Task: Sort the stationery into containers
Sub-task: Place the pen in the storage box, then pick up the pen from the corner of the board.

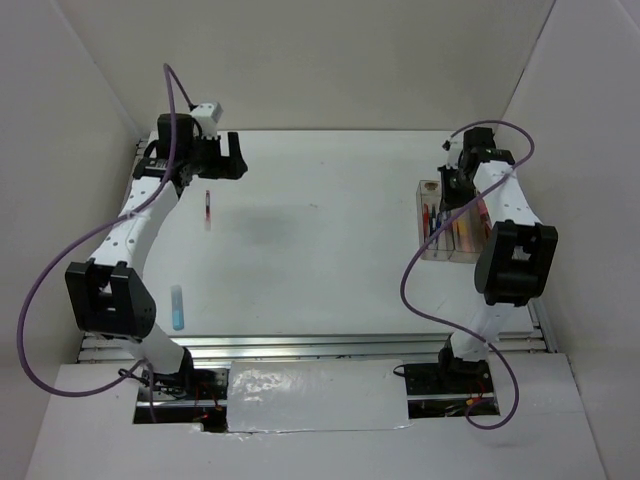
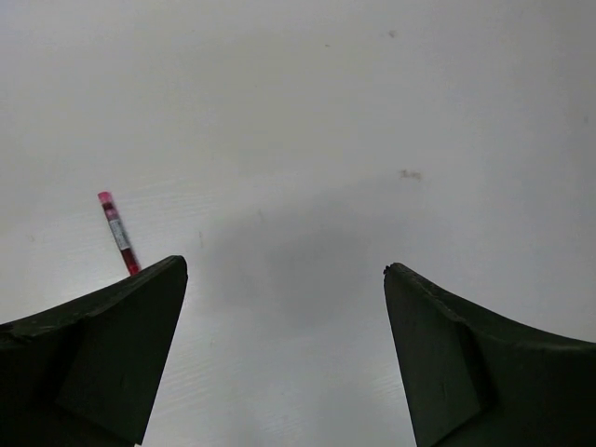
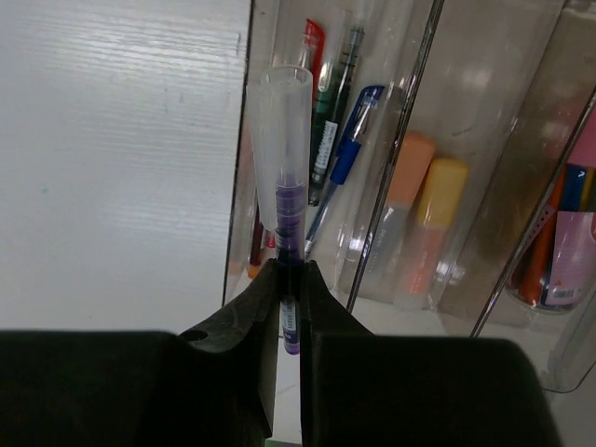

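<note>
**Item 1 — right gripper (image 3: 291, 272).** The jaws are closed on a purple pen (image 3: 282, 140) with a clear cap. They grip it low on the barrel, and the cap end points away from the wrist.
Location: at the containers (image 1: 421, 220), on the far right of the table (image 1: 330, 260).
Relation: the cap end stands at the outer wall of the end compartment, which already holds thin pens (image 3: 335, 121). The orange marker (image 3: 410, 177) and yellow marker (image 3: 442, 200) lie in the compartment beside it. Whether the pen is inside that wall or just outside it cannot be told. Judged step: a small shift toward the thin pens before release.

**Item 2 — left gripper (image 2: 284, 270).** The jaws are spread wide with nothing between them, above bare table.
Relation: the red pen (image 2: 118, 233) lies flat, just outside one finger in the wrist view. Seen from overhead, it sits slightly toward the arm bases from the claw. Its long axis runs near-to-far, roughly across the line between the jaws. The left arm is by far the nearer. Judged need: a sideways shift, then a descent.

**Item 3 — light-blue marker (image 1: 178, 306).** It lies unsorted beside the left arm's elbow, well apart from the containers.
</note>
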{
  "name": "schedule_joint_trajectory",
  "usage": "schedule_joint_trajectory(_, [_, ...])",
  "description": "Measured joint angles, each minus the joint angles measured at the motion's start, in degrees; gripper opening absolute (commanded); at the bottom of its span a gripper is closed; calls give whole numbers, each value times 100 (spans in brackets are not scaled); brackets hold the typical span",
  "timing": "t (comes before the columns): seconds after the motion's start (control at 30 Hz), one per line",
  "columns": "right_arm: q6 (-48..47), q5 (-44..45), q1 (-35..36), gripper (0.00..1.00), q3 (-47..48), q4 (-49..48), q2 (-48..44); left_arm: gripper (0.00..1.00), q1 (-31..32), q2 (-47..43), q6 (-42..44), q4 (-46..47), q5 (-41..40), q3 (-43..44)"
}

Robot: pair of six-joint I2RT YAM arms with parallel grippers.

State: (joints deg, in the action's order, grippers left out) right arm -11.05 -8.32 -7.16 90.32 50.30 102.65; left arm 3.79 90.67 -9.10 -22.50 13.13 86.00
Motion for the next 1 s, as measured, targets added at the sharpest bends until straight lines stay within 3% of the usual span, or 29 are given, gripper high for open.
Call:
schedule_joint_trajectory(0.23, [11, 216, 0, 12, 107, -7, 490, 99, -404, 883, 151, -168, -413, 203])
schedule_joint_trajectory(0.33, [79, 238, 0, 24, 251, -9, 717, 91, -592, 1294, 133, -299, -804, 365])
schedule_joint_trajectory(0.37, [92, 245, 0, 32, 295, -11, 785, 89, -612, 1473, 127, -356, -916, 492])
schedule_joint_trajectory(0.57, [149, 321, 15, 43, 343, -4, 994, 86, -614, 2437, 11, -538, -1414, 1309])
schedule_joint_trajectory(0.77, [186, 321, 26, 44, 356, 9, 999, 84, -695, 3178, -330, -804, -1510, 2013])
schedule_joint_trajectory(1.0, [243, 79, 160, 44, 450, 153, 863, 72, -754, 3768, -494, -911, -1558, 2415])
